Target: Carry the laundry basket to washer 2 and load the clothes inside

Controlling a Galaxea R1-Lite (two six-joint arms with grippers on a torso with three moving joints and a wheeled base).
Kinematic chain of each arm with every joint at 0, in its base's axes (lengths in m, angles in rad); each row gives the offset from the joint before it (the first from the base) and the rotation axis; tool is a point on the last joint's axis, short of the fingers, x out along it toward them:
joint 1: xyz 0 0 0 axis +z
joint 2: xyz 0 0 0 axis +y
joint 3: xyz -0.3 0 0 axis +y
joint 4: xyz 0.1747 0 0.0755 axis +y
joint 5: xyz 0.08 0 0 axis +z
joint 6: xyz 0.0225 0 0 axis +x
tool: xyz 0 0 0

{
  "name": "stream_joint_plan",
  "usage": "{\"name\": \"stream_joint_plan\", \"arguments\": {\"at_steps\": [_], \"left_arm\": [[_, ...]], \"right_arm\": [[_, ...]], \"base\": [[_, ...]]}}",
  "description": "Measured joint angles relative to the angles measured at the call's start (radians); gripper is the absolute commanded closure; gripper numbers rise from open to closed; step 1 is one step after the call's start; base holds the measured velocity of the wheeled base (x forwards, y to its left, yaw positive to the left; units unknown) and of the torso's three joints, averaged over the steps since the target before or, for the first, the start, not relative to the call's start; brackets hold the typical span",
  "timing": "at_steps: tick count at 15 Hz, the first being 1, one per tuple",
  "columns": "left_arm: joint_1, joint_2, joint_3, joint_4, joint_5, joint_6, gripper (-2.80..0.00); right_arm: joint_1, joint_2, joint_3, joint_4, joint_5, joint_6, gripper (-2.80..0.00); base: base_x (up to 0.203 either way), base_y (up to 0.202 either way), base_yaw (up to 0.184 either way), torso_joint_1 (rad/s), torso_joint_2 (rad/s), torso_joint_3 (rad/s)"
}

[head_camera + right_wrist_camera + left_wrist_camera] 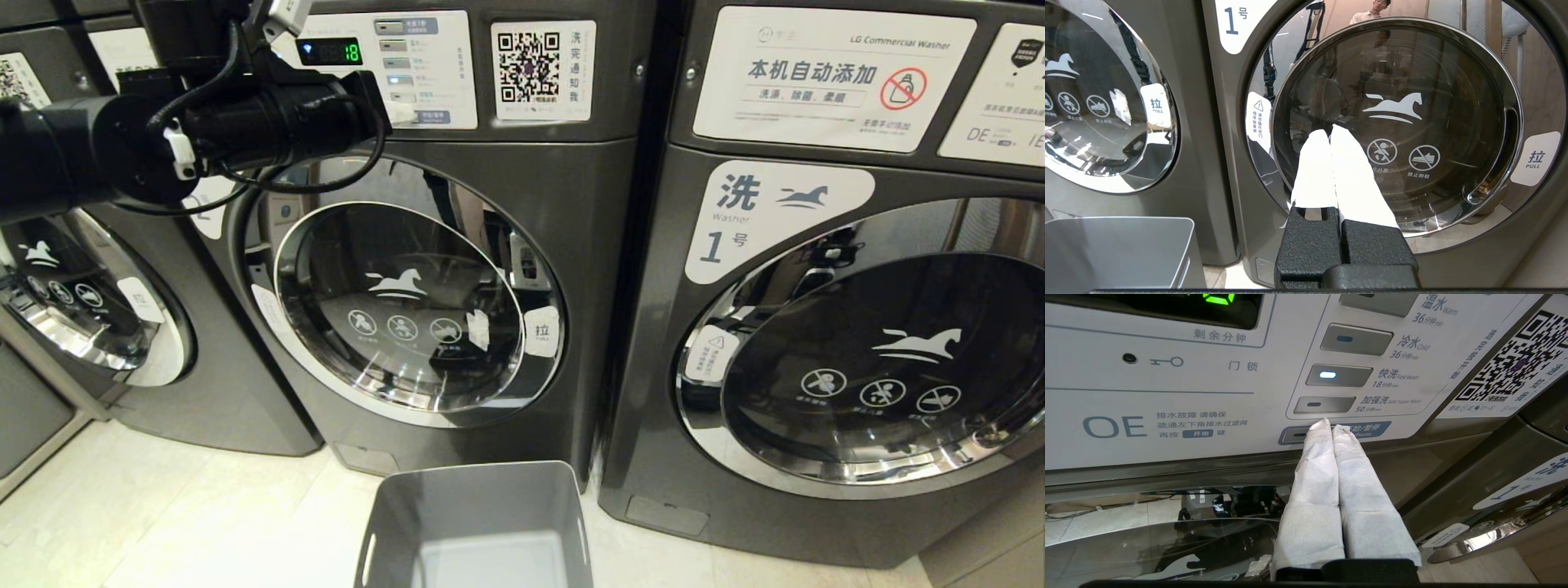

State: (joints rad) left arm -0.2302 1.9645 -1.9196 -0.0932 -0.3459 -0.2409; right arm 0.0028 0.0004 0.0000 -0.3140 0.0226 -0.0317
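Reaching arm, head view: left gripper (400, 110) up at the control panel (408, 65) of washer 2 (424, 310), well above the laundry basket (478, 523) on the floor.
Basket look: grey tub, slot handle, no clothes showing.
Left wrist view: fingers (1314, 473) pressed together, holding nothing, tips at the start/pause button (1298, 435).
Right wrist view: right gripper (1331, 136) closed, empty, before washer 1 (1396, 122); basket (1118, 249) beside it.

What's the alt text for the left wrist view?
The left gripper, shut, its white-wrapped fingertips at the start/pause button on the washer's control panel. The fast-wash light is lit; the door glass shows below.
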Motion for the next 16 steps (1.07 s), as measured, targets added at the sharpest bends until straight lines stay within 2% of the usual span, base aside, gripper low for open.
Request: {"name": "stream_joint_plan", "arguments": {"at_steps": [16], "left_arm": [[0.005, 0.032, -0.01, -0.01, 0.006, 0.013, 0.0]], "right_arm": [[0.0, 0.0, 0.0, 0.0, 0.0, 0.0, 0.0]], "base": [[0.0, 0.0, 0.0, 0.0, 0.0, 0.0]]}}
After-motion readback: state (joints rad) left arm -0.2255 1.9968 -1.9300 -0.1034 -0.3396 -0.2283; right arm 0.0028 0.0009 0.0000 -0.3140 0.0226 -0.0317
